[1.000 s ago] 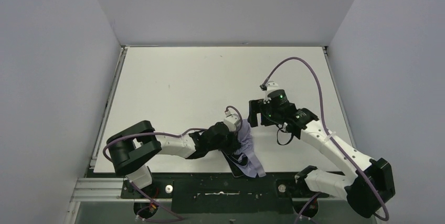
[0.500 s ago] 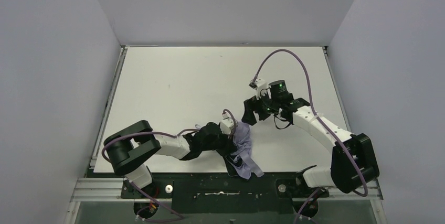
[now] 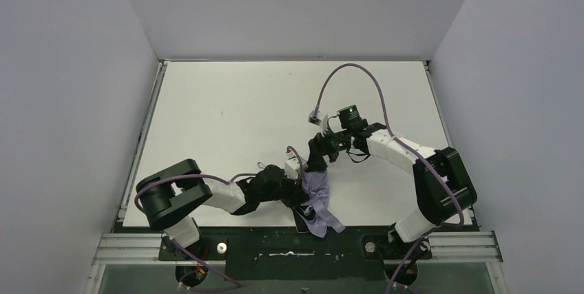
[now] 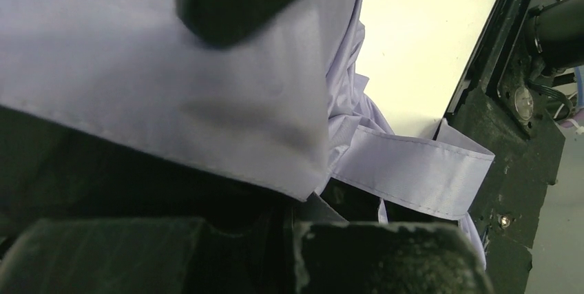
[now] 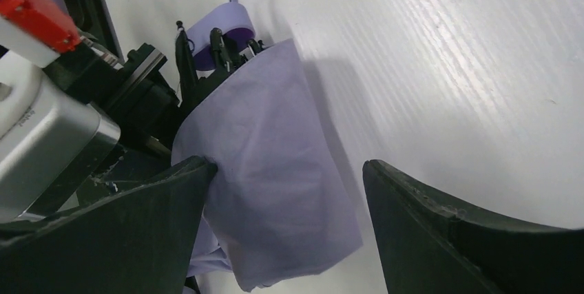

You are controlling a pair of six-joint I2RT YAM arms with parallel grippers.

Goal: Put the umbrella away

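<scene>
The umbrella [image 3: 318, 189] is a crumpled bundle of pale lavender fabric near the table's front edge, with a black part at its near end. My left gripper [image 3: 297, 191] lies low on the table, shut on the umbrella at its left side. In the left wrist view the fabric [image 4: 172, 87] drapes just beyond the closed fingers [image 4: 386, 253], and a lavender band [image 4: 413, 170] hangs to the right. My right gripper [image 3: 317, 160] hovers at the bundle's far end, open. Its fingertips [image 5: 200, 170] straddle the fabric [image 5: 268, 184] without pinching it. A lavender loop [image 5: 227, 25] shows beyond.
The white table [image 3: 241, 115] is walled on three sides. A black base rail [image 3: 275, 247] runs along the near edge right below the umbrella. The right arm's purple cable [image 3: 351, 68] arcs above the table. The left arm's wrist body [image 5: 41, 135] sits close to my right fingers.
The right arm has swung left, bringing its open gripper from beside the umbrella to over its far end. The left gripper and umbrella shifted slightly left.
</scene>
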